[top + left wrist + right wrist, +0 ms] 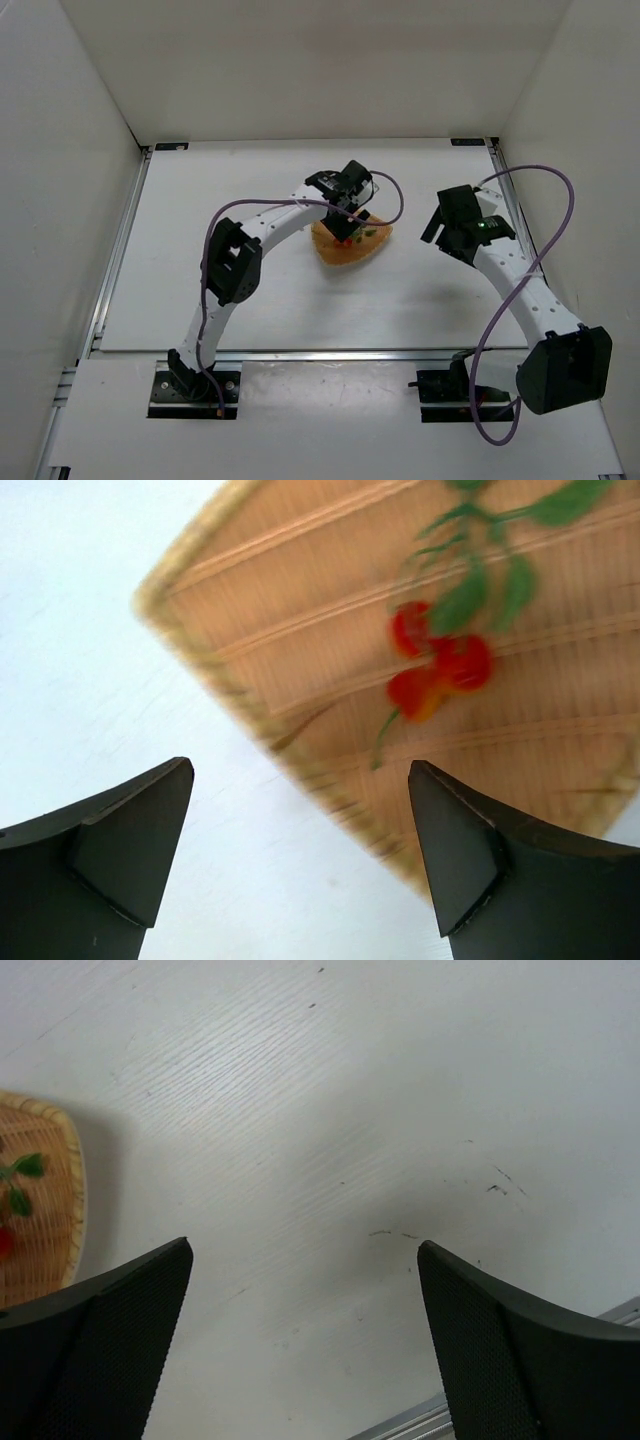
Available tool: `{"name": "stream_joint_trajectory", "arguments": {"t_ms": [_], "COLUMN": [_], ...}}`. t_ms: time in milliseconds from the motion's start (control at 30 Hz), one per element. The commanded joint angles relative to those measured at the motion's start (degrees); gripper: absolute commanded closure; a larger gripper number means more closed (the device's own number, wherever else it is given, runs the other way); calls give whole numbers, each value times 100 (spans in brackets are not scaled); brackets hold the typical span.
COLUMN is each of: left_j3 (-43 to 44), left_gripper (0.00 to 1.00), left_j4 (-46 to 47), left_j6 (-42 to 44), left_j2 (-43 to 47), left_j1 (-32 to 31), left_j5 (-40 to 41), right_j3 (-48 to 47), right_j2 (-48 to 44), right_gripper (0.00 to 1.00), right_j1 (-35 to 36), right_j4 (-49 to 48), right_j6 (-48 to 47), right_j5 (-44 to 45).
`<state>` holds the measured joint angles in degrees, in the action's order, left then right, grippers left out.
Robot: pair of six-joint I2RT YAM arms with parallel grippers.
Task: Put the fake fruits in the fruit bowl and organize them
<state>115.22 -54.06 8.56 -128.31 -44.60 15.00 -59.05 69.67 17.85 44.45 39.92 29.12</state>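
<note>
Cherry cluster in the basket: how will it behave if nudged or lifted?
Cherry cluster: round, glossy balls, so probably slippery and apt to roll, though the leafy sprig joining them should limit that. Its thin stems look floppy. It is tiny against the basket, so probably light.

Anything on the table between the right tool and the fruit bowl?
Nothing: bare table between right tool and fruit bowl, seen in the top view.

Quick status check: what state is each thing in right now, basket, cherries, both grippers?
Wicker basket: flat on the table.
Cherry cluster: lying inside the basket, not held.
Left gripper: jaws open, empty, over the basket's edge.
Right gripper: jaws open, empty, over bare table.
</note>
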Motion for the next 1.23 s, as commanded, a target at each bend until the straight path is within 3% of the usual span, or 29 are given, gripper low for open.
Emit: {"name": "stream_joint_trajectory", "arguments": {"t_ms": [0,67,167,433,600,833,1200], "left_j3": [-78,-148,-490,-1432,-1870,-2837,-2961], "left_gripper": [0,0,0,0,0,0,0], "left_j4": [10,10,10,10,-280,-158,-157], "left_j6": [-47,-100,-100,-407,-1022,-1075,-1181], "left_j2": [1061,1396,1703,1915,2230,2618,2618], "left_j1": [345,879,1731,3842,5309,5830,5831], "left_j5": [750,671,687,1689,920,504,249], "right_j3": [-54,-54,-248,-239,-292,-344,-161], "right_j2": [-129,72,564,574,741,873,584], "right_gripper": [0,0,0,0,0,0,0], "right_j1": [-325,-790,-1327,-1837,-2127,-2127,-2127], "right_j4": [-49,-199,28,-41,-93,-156,-339], "right_j6": [-238,-826,-1143,-1337,-1391,-1145,-1092], "right_j5": [-116,-1159,-2004,-2147,-2376,-2561,-2499]}}
